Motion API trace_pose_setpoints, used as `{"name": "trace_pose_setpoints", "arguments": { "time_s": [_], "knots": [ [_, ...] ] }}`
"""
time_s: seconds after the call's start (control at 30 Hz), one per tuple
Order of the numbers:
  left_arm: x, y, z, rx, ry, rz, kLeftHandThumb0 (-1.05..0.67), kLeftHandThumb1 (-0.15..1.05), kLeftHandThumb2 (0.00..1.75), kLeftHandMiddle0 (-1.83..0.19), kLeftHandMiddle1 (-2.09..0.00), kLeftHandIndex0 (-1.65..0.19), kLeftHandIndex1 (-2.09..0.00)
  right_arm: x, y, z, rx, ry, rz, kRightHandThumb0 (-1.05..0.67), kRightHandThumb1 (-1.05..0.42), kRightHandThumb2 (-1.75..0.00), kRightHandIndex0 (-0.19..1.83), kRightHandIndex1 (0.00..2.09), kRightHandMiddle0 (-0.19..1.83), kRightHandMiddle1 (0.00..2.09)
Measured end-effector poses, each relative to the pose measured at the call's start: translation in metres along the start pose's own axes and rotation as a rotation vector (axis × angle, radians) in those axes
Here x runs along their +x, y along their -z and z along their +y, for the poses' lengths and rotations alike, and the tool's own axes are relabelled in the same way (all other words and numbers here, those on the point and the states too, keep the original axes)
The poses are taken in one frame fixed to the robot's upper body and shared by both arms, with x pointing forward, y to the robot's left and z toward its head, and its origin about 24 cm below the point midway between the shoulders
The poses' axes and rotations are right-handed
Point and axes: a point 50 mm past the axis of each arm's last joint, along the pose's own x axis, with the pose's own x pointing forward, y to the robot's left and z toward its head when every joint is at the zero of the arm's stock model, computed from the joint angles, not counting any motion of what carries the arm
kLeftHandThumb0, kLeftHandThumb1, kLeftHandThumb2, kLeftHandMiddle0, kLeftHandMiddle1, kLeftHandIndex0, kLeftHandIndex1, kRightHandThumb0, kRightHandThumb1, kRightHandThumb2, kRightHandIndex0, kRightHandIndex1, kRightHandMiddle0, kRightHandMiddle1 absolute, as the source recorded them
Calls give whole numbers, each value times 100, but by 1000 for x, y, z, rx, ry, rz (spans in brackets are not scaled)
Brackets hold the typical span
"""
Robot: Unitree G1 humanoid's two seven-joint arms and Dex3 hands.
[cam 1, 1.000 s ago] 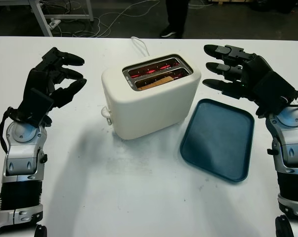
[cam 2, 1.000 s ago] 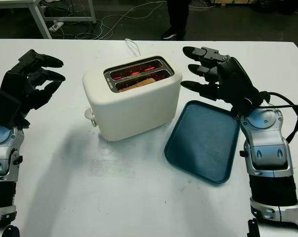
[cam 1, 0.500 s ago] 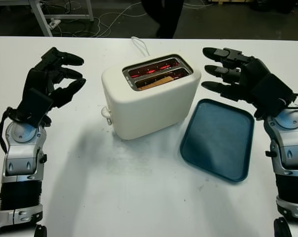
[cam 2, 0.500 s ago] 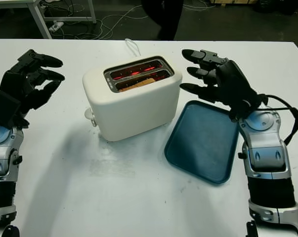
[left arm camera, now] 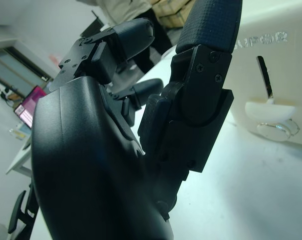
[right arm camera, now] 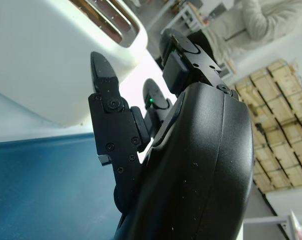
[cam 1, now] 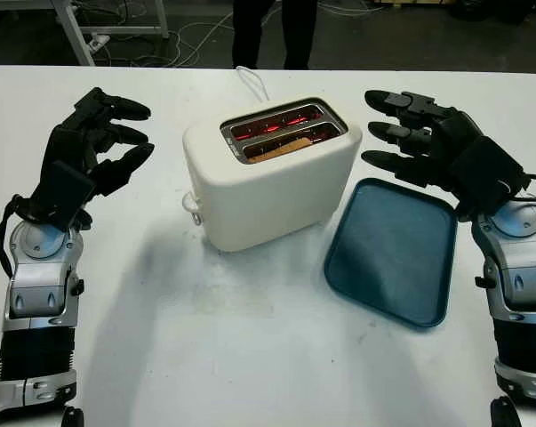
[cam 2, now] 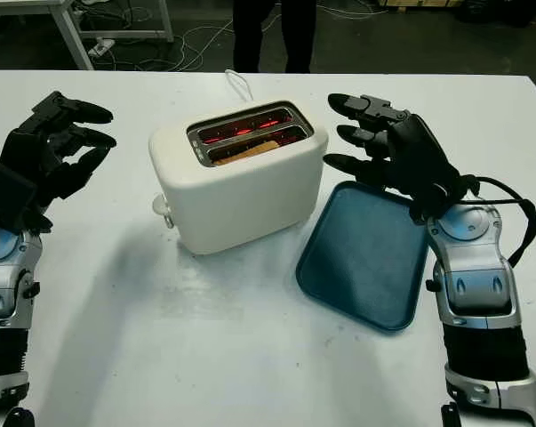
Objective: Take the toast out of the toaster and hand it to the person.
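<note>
A cream toaster (cam 1: 272,182) stands mid-table, both slots glowing red. A slice of toast (cam 1: 281,148) sits low in the nearer slot. My left hand (cam 1: 139,132) is open, held above the table to the left of the toaster, palm toward it. In the left wrist view the toaster's lever (left arm camera: 271,107) shows past the fingers. On the toaster's right, my right hand (cam 1: 379,127) is open over the far edge of the tray, its fingertips a short gap from the toaster's side. A person's legs (cam 1: 268,27) stand at the table's far edge.
A dark teal tray (cam 1: 392,258) lies flat to the right of the toaster, with nothing on it. The toaster's white cord (cam 1: 250,80) runs off the far edge. Cables and a table leg (cam 1: 76,31) are on the floor beyond.
The person has stepped left to stand behind the toaster. My right hand has dropped slightly toward the tray. My left hand has barely moved.
</note>
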Motion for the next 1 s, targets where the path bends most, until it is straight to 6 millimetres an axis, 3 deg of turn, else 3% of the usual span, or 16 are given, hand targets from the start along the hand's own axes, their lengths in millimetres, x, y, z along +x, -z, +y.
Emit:
{"name": "trace_pose_setpoints", "arguments": {
  "time_s": [0.8, 1.0],
  "knots": [
    [0, -3, 0, 0, -1, -7, -105, 92, 14, -28, -135, -35, -118, -1, 1, 1, -10, -1, 24, -31, -92, -6, 44, 8, 44, 0],
    [0, -3, 0, 0, -1, -7, -105, 92, 14, -27, -135, -34, -118, -1, 1, 1, -10, -1, 26, -25, -92, -8, 43, 8, 43, 0]
  ]
}}
